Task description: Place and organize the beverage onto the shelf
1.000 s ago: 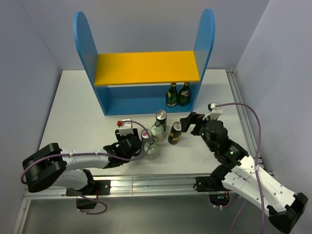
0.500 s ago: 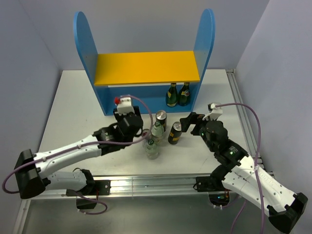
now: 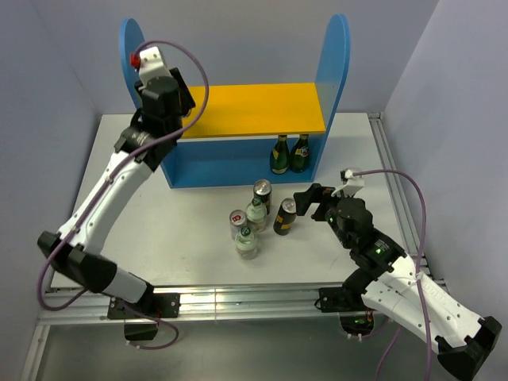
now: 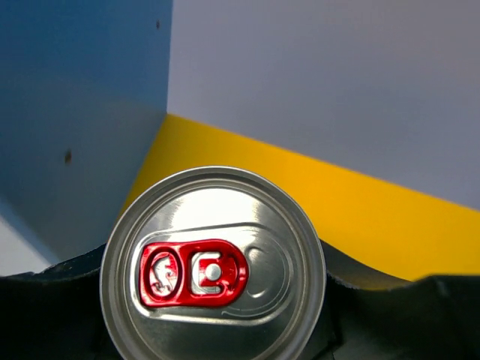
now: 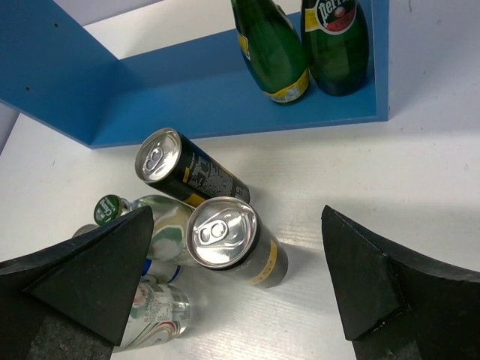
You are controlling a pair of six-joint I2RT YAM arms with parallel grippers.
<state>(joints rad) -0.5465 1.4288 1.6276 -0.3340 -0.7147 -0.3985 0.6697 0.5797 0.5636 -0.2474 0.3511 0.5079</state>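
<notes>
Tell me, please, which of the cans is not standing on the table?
The red-tabbed can clamped in the left gripper, up beside the shelf's left blue panel; the other three cans stand on the table.

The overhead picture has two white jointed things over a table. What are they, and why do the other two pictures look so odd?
They are two robot arms bolted at the table's near edge, each ending in a two-fingered claw. The overhead picture comes from a fixed camera above and behind them. The other two come from small cameras on the wrists, so each looks out past its own black fingers.

The left claw is up by the yellow board of the blue shelf, gripping a silver-topped can. The right claw is open, near the drinks on the table: two black-and-gold cans, a red-tabbed can and two clear bottles. Two green bottles stand on the lower level.
</notes>
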